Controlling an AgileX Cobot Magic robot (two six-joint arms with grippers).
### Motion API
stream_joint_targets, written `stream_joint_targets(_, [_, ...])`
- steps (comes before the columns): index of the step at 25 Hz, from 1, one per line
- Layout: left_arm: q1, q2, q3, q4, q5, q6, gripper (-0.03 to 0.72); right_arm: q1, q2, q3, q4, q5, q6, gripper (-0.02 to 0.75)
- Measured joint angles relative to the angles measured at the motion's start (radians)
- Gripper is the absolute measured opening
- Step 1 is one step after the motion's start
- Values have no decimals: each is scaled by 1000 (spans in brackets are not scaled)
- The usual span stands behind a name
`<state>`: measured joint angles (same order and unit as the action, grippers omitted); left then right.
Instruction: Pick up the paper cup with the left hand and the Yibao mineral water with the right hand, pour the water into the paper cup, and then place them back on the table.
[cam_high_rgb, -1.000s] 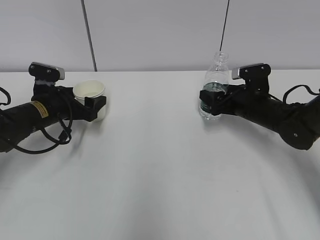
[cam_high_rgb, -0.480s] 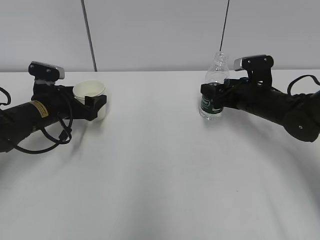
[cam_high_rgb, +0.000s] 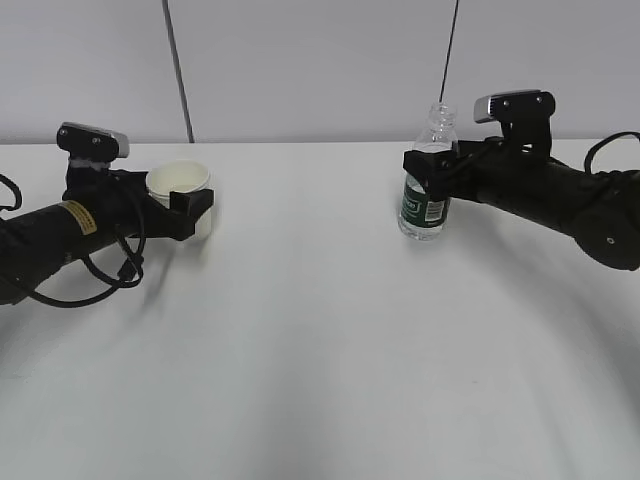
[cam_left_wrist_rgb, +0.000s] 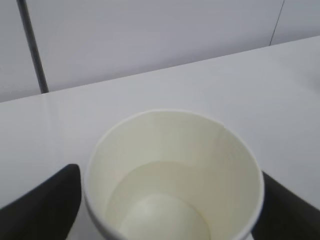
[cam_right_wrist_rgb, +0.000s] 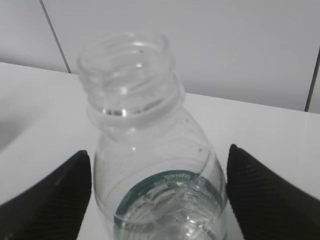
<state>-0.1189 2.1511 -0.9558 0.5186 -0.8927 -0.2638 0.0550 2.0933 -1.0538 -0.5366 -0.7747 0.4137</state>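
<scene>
Exterior view: tapered paper cup (cam_high_rgb: 179, 186), ribbed clear bottle (cam_high_rgb: 427, 180).

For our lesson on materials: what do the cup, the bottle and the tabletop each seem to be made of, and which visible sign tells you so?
Paper cup: looks like thin matte paper, cream inside, with a rolled rim and a faint side seam.
Bottle: clear glossy plastic, see-through, with a moulded threaded neck and a dark green label.
Table: smooth white matte surface; the material underneath cannot be told.
</scene>
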Motion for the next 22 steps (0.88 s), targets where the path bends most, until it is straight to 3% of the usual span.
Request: stream_joint_targets(22, [0, -59, 1, 1, -10, 0, 591, 0, -74, 0, -21, 4, 20, 622])
